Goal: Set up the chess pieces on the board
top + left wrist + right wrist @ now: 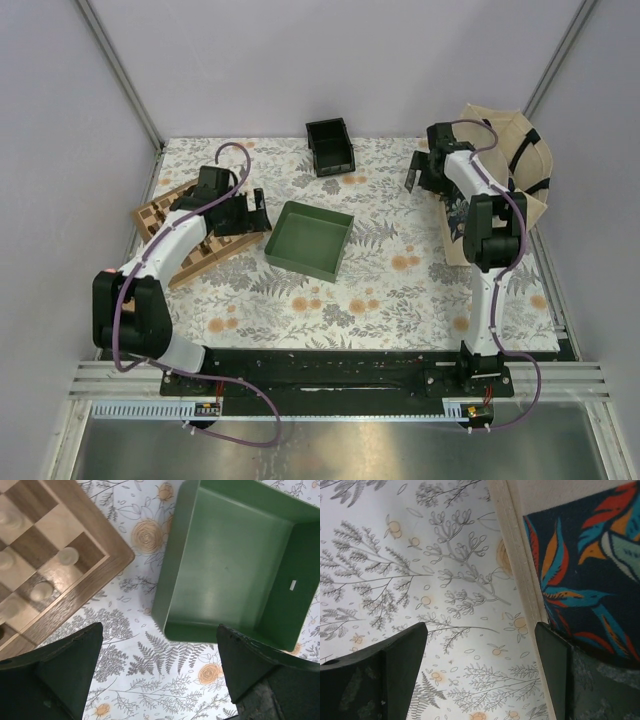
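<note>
One checkered wooden chessboard [95, 530], one square green tray [300, 265], one small black box [329, 146] and one beige fabric bag [505, 125] are counted. Five pale cream wooden chessmen [68, 556] are seen, blurred.

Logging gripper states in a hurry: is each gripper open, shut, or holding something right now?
Left gripper: open, holding nothing.
Right gripper: open, holding nothing.

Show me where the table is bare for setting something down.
Bare: the strip between the green tray and the black base plate, and the gap between tray and right arm. Crowded: the board under the left arm, the bag beside the right gripper.
</note>
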`<state>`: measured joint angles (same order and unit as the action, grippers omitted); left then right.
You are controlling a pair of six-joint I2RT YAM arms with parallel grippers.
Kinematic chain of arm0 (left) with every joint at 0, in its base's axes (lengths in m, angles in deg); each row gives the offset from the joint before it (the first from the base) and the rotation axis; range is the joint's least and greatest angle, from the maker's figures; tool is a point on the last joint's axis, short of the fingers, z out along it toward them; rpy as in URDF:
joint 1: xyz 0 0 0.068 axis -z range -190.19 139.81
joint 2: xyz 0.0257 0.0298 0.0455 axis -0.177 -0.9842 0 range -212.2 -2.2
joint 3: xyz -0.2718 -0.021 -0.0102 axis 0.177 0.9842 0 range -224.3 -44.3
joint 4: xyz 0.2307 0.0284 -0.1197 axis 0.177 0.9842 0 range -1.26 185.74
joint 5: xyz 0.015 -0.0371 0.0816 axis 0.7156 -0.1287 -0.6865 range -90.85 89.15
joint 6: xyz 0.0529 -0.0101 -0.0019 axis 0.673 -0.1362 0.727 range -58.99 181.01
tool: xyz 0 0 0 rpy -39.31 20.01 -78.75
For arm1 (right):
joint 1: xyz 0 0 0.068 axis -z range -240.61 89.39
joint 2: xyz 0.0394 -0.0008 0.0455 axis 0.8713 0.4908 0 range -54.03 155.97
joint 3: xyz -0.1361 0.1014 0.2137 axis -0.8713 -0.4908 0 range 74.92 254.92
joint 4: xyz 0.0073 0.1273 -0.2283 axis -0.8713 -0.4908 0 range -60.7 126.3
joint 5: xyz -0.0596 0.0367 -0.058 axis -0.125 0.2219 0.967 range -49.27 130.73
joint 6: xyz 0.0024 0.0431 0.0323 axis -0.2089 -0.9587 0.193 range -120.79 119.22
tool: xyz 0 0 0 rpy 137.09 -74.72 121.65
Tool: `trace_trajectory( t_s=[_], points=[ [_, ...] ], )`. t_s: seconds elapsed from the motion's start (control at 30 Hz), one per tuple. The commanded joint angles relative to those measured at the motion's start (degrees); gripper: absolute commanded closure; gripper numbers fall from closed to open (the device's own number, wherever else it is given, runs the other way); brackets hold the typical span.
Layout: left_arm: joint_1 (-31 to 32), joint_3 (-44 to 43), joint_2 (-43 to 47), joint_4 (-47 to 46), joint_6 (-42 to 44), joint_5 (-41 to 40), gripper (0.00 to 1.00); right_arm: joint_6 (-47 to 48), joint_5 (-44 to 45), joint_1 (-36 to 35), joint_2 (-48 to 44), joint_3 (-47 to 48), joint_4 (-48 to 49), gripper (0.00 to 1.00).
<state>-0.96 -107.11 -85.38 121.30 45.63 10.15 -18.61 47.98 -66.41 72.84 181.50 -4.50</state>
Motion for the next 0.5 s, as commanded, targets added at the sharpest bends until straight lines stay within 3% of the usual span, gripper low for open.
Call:
trace_trajectory(
  t_s=[0.0,0.23,0.47],
  points=[
    [0.78,-4.69,-4.0,-2.76,-0.97,3.76,0.01,-0.72,-0.29,3.77,2.85,5.46,-5.08,0.02],
    [1.05,-6.71,-8.31,-2.67,-0.88,4.73,0.01,3.67,2.25,5.36,3.65,9.96,-9.83,0.02],
    [1.22,-10.31,-12.79,-2.23,-0.71,6.48,0.01,2.88,-7.06,1.33,-6.62,1.18,-4.39,0.01]
  ],
)
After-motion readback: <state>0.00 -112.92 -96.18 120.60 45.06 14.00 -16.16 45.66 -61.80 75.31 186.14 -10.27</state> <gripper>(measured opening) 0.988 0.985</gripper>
